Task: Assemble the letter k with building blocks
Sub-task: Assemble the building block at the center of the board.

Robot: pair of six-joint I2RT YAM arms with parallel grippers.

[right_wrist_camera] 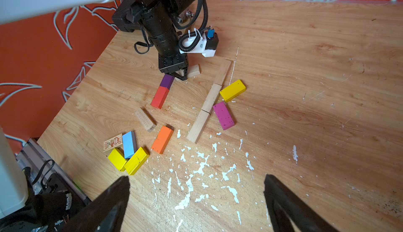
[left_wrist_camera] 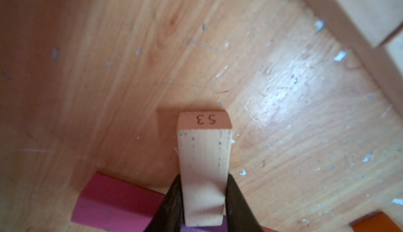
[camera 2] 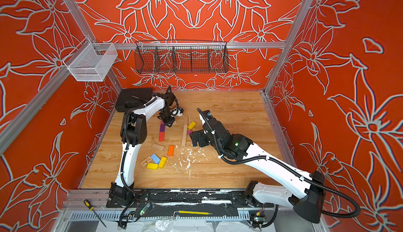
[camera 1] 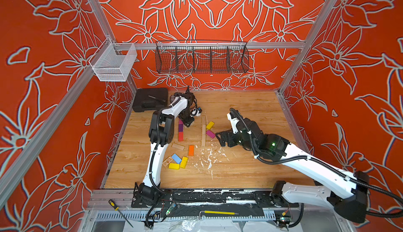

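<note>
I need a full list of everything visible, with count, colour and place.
plain blocks: five, wood; three in a central row, one loose, one at left gripper
yellow blocks: three; one by the row, two in near-left cluster
purple block, red block: one each, end to end
magenta blocks: two; one by the row, one beyond purple
orange block: one, between cluster and row
blue block, printed block: one each, in cluster
flecks: many, white, centre
case: one, black, far-left corner
baskets: two, white, black, on rail
screwdriver: one, yellow-black, front ledge
left gripper: black, jaws flanking a plain block
right gripper: black, open, empty
</note>
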